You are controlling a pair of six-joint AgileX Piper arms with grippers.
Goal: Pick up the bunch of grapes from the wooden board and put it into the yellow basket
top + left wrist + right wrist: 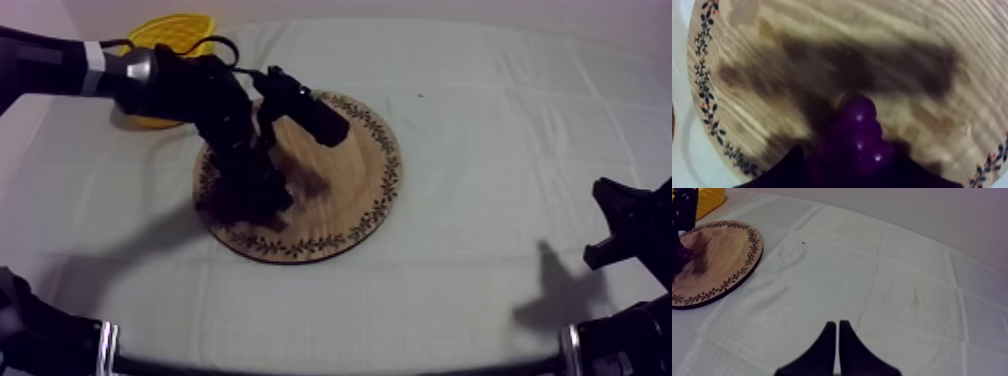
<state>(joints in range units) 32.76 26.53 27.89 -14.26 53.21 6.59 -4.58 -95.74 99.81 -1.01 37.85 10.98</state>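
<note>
The purple bunch of grapes (863, 131) sits between the dark fingers of my left gripper (854, 162), just over the round wooden board (772, 50). From above, my left arm reaches in from the upper left and its gripper (252, 196) points down over the left half of the board (345, 200), hiding the grapes. The yellow basket (176, 34) stands behind the board at the far left. My right gripper (622, 226) rests low at the right edge; its fingers (831, 338) lie together as a narrow wedge with nothing in them.
The grey-white cloth (500, 130) stretches right of the board. In the right wrist view the board (722, 253) and a corner of the basket (709, 198) lie far off, with my left arm over the board's left side.
</note>
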